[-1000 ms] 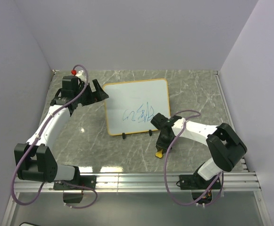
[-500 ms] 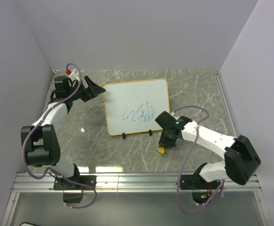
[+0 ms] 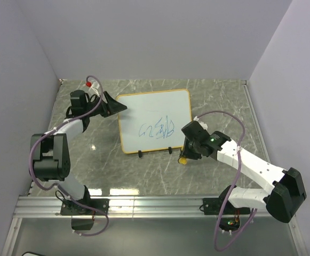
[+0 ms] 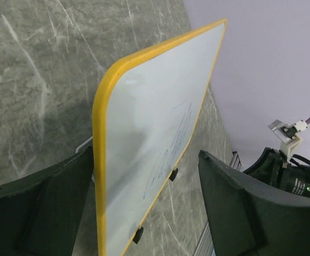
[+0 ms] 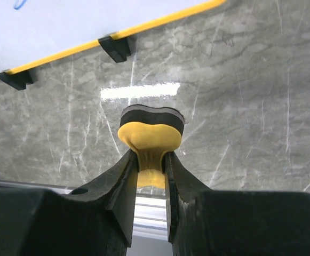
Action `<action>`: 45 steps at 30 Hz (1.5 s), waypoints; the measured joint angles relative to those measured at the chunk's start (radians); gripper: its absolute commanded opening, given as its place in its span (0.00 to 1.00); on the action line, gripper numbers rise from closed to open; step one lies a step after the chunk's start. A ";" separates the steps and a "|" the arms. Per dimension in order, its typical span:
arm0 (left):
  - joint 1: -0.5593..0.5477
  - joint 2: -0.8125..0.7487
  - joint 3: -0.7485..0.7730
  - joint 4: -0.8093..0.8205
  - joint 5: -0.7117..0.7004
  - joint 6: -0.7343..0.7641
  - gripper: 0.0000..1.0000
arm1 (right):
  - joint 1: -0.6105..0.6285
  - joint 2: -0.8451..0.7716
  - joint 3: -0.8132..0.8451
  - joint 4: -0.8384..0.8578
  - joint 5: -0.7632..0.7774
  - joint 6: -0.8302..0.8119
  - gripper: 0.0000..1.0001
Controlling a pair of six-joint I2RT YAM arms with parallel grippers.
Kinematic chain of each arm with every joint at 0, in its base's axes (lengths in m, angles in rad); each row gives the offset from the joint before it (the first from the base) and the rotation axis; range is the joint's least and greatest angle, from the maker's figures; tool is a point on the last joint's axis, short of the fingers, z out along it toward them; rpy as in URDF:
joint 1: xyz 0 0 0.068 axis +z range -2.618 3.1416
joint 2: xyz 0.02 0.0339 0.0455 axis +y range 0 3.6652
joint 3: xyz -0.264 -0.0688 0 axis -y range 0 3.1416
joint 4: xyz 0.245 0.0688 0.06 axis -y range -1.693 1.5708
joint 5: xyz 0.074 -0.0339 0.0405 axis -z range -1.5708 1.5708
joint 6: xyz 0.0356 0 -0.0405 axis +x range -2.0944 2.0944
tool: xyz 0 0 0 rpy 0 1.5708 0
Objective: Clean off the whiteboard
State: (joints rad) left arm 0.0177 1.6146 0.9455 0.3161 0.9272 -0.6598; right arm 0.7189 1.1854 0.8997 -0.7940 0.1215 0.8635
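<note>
The whiteboard (image 3: 153, 118) stands tilted on two black clip feet (image 3: 140, 154) at mid table, with blue scribbles (image 3: 158, 129) on its lower part. My left gripper (image 3: 117, 106) is open at the board's upper left corner. In the left wrist view the yellow-framed whiteboard (image 4: 160, 122) runs between the two spread fingers (image 4: 245, 208). My right gripper (image 3: 185, 154) is shut on the small yellow eraser (image 3: 182, 159), just right of the board's lower right foot. In the right wrist view the eraser (image 5: 150, 130) is pinched at its waist above the table, below the board's lower frame (image 5: 160, 20).
The grey marble tabletop (image 3: 224, 106) is enclosed by pale walls at the back and both sides. An aluminium rail (image 3: 155, 204) runs along the near edge by the arm bases. Cables loop off both arms.
My right gripper has carried the eraser up off the table toward the board's lower right foot, its elbow swinging out right. My left gripper has moved right onto the board's upper left corner.
</note>
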 measured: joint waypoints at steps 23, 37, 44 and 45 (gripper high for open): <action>-0.055 0.118 -0.002 0.126 0.048 -0.024 0.09 | -0.031 0.697 0.806 0.158 -0.236 -0.281 0.00; -0.057 0.093 0.005 0.045 0.043 0.053 0.00 | -0.025 0.895 1.082 0.115 -0.165 -0.249 0.00; -0.059 0.090 0.019 -0.005 0.036 0.072 0.00 | -0.071 0.808 0.921 0.119 -0.052 -0.203 0.00; -0.060 0.090 0.020 -0.008 0.036 0.072 0.00 | -0.080 0.789 0.883 0.124 -0.042 -0.197 0.00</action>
State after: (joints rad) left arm -0.0418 1.7046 0.9657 0.3084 0.9630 -0.5873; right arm 0.6388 1.9739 1.7824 -0.6704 0.0799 0.6662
